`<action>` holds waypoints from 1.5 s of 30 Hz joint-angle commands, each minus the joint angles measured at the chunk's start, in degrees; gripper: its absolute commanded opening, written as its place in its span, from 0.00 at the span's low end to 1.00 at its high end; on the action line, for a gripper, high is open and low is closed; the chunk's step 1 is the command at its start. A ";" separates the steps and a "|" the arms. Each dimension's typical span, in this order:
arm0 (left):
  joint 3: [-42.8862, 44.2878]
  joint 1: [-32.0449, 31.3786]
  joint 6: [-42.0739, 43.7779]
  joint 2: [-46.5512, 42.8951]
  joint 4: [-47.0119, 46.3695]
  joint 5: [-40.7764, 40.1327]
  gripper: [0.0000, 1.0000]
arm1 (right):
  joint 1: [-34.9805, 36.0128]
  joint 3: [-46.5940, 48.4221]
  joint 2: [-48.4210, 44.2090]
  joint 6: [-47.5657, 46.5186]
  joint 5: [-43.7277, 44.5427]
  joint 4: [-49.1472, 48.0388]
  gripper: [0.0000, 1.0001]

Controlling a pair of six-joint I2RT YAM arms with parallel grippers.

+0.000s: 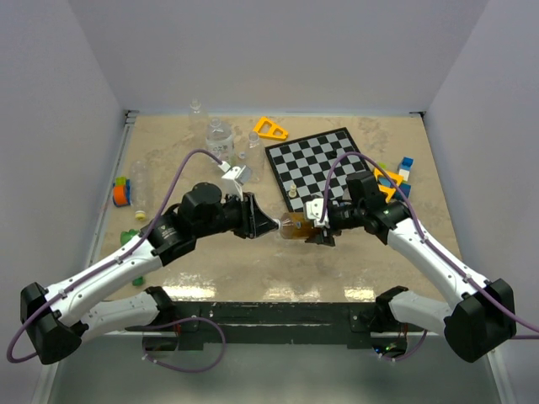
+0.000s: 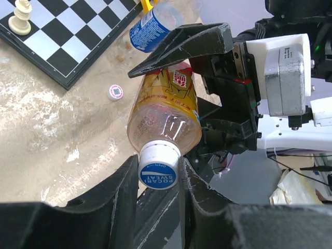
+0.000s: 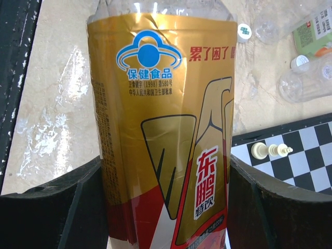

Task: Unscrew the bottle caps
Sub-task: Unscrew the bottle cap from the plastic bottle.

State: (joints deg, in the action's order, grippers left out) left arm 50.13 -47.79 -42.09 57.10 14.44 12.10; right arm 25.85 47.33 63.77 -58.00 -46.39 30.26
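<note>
Amber bottle (image 2: 165, 116) clamped by right pincer (image 3: 166, 207), its one cap (image 2: 158, 170) by left pincer (image 2: 158, 191).

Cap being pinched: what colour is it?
The cap is white with a blue top; best in left wrist view.

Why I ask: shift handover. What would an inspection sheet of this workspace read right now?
Surface: beige table, with pale worn patches.
Job's things: amber bottle held off the table between both arms, its blue-and-white cap on; blue-label bottle lying on the table; loose white cap on the table.
Clutter: chessboard with a cream chess piece; yellow triangle; coloured blocks; clear bottles.
Grippers: left gripper shut on the cap; right gripper clamped on the bottle's body.
Cables: purple cables loop above both arms, clear of the bottle.
Surroundings: plain pale walls on three sides.
</note>
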 commanded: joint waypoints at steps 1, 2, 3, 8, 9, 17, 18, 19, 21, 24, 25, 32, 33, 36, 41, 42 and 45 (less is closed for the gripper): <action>1.11 0.33 -0.11 -3.04 -1.16 -3.66 0.05 | -0.45 0.13 0.39 -0.89 1.39 1.38 0.06; 1.02 0.33 1.03 -3.22 -1.69 -3.31 0.14 | -0.45 0.04 0.48 -0.98 1.39 1.38 0.06; 0.76 0.33 2.69 -3.40 -2.48 -2.61 0.20 | -0.45 0.04 0.57 -0.89 1.39 1.38 0.06; -0.64 0.33 11.83 -5.42 -5.21 2.49 0.69 | -0.45 0.04 0.66 -0.89 1.39 1.38 0.06; -0.82 0.33 13.59 -6.12 -5.21 2.67 0.75 | -0.45 0.04 0.57 -0.98 1.57 1.47 0.06; -8.54 0.33 29.14 -16.74 -9.68 -0.23 1.00 | -0.45 0.04 0.48 -0.89 1.39 1.47 0.06; -10.38 0.33 31.34 -18.93 -11.78 0.03 1.00 | -0.45 0.13 0.39 -0.98 1.39 1.47 0.06; -11.62 0.33 33.62 -20.78 -13.54 0.90 1.00 | -0.45 0.13 0.48 -0.98 1.39 1.47 0.06; -14.26 0.33 40.12 -23.60 -17.50 2.74 1.00 | -0.45 0.13 0.48 -0.98 1.39 1.55 0.06; -15.59 0.33 53.55 -25.98 -18.04 6.96 0.99 | -0.45 0.13 0.39 -0.98 1.30 1.55 0.06; -15.76 0.33 56.82 -26.16 -17.78 8.02 0.99 | -0.53 0.13 0.31 -0.98 1.30 1.47 0.06; -14.36 0.33 70.55 -20.38 -15.76 12.77 0.98 | -0.45 0.13 0.31 -0.98 1.30 1.47 0.06; -13.75 0.33 71.43 -18.97 -15.41 13.38 0.97 | -0.45 0.04 0.39 -1.15 1.39 1.47 0.06; -11.90 0.33 73.20 -14.66 -15.40 16.54 0.96 | -0.45 0.04 0.48 -1.15 1.30 1.47 0.06; -10.23 0.33 75.92 -9.38 -16.54 18.05 0.95 | -0.45 0.13 0.39 -1.15 1.39 1.64 0.06; -10.05 0.33 76.36 -8.51 -16.81 18.57 0.94 | -0.45 0.04 0.31 -1.15 1.39 1.64 0.06; -9.26 0.33 76.80 -6.75 -17.16 19.54 0.93 | -0.45 0.13 0.30 -1.24 1.30 1.73 0.06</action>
State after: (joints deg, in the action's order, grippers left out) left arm 37.17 -47.64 31.35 49.04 0.60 27.92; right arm 25.45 47.31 64.53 -58.57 -44.49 32.14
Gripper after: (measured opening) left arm 0.941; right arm 0.709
